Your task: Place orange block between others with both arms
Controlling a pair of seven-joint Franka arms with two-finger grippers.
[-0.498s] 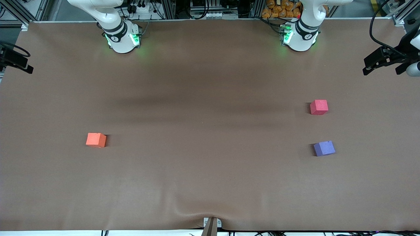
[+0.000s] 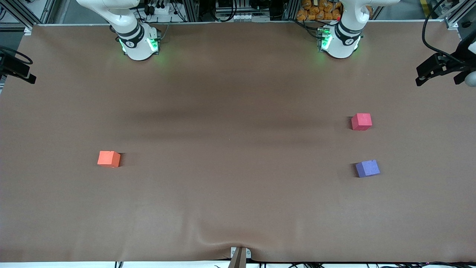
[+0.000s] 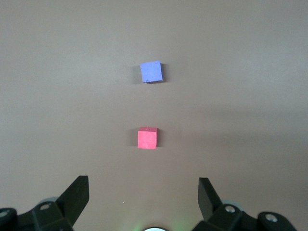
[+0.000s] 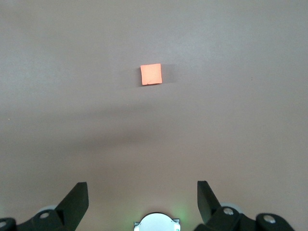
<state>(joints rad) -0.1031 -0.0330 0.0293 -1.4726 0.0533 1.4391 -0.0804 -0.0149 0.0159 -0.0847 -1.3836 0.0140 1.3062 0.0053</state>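
Table (image 2: 238, 93): brown cloth cover, rumpled at the edge nearest the front camera.

Right arm (image 2: 126, 26): base by the right arm's end of the table; arm raised high. Right gripper (image 4: 142, 197): fingers spread wide, holding nothing, high over the bare cloth in front of its own base, looking down on the orange block.

Left arm (image 2: 346, 29): raised likewise. Left gripper (image 3: 143, 195): fingers spread wide, empty, high over the cloth in front of its base.

Orange block (image 2: 109, 159): flat on the cloth toward the right arm's end, well apart from the other two.

Red block (image 2: 361, 121): toward the left arm's end, farther from the front camera than the purple one.

Purple block (image 2: 367, 168): nearer the camera, turned slightly askew; a gap lies between the pair.

Risks, as judged: task not begun. The long carry calls for a handover; a misaligned exchange could drop the orange block. The gap looks modest, so open fingers may nudge a neighbour on placing.
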